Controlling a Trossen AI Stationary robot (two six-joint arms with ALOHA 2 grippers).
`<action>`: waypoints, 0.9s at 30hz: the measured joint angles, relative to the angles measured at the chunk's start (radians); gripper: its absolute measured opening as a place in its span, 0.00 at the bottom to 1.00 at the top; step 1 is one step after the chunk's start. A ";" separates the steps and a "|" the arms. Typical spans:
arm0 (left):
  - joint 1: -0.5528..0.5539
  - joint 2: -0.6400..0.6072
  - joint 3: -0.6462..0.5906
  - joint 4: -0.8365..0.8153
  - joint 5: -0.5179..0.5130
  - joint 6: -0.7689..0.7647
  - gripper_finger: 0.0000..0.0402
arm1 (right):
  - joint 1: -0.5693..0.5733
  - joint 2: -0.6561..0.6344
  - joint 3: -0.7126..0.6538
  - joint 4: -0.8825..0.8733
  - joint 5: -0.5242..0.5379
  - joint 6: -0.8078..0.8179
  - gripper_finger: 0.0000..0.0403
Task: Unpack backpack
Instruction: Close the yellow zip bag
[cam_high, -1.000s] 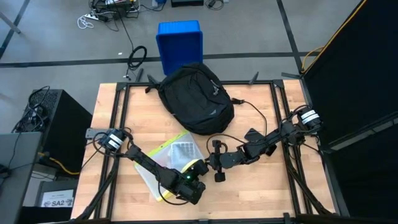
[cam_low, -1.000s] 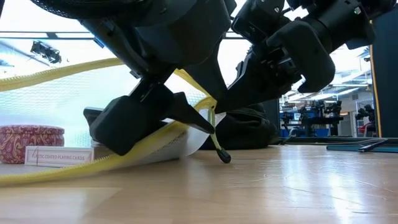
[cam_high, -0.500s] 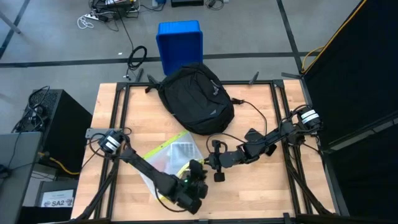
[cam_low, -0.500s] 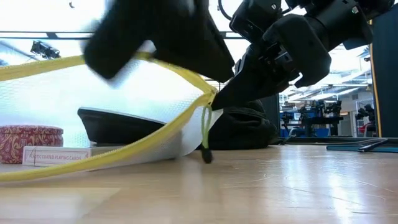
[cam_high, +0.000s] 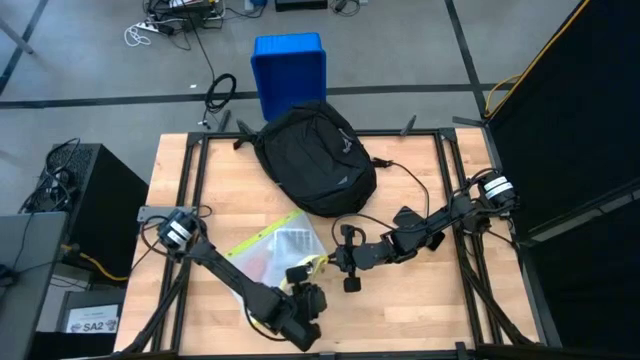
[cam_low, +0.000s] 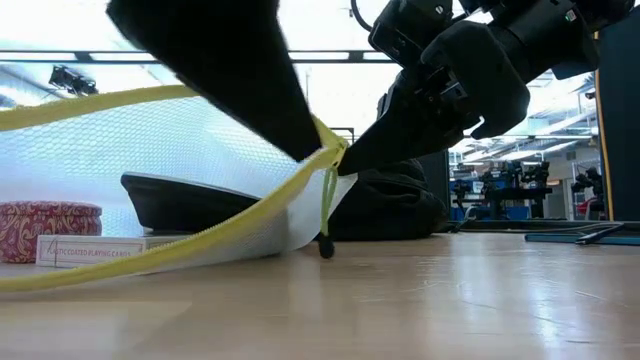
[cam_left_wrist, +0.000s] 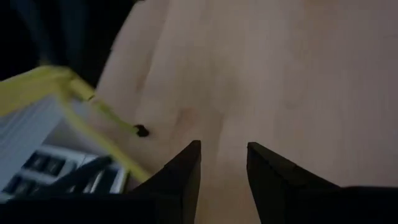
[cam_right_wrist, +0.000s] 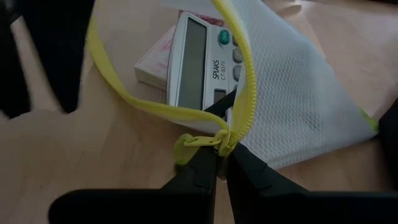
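The black backpack (cam_high: 315, 160) lies on its back at the table's far middle, untouched; the low view shows it behind the arms (cam_low: 395, 205). A white mesh pouch (cam_high: 272, 248) with a yellow zipper lies nearer, its mouth gaping. It holds a calculator (cam_right_wrist: 196, 56) and a card box (cam_right_wrist: 152, 65). My right gripper (cam_high: 346, 262) is shut on the pouch's zipper end. My left gripper (cam_left_wrist: 224, 158) stands open at the pouch's near right corner (cam_high: 308, 283), nothing between its fingers. My right gripper pinches the yellow zipper's closed end (cam_right_wrist: 221, 140) between its two fingertips, coming slanting down from the table's right. That corner is held a little above the wood, the pull cord (cam_low: 326, 215) hanging straight below it. My left gripper stands by the pouch's mouth; whether it touches, I cannot tell.
A blue plastic bin (cam_high: 290, 70) stands on the floor beyond the table's far edge. A red patterned tin (cam_low: 50, 220) and a card box (cam_low: 95, 250) show low through the mesh. Bare wood (cam_high: 420, 300) lies right of the grippers and along the near edge.
My left gripper has come away from the pouch's zipper end, rolling strongly about its own axis, and drawn back toward the table's near edge. The pouch's mouth stays gaping. The zipper's pull cord has swung in and now hangs straight down. My right gripper has kept still.
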 joint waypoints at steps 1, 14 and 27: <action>-0.014 0.000 0.000 -0.020 -0.031 -0.029 0.26 | 0.000 0.000 0.000 0.000 0.000 0.000 0.00; -0.175 0.025 0.000 0.065 -0.307 -0.445 0.25 | 0.000 0.000 0.000 0.023 0.044 0.077 0.00; -0.066 0.129 0.001 0.298 -0.406 -0.415 0.10 | 0.012 0.000 0.000 0.060 0.070 0.103 0.00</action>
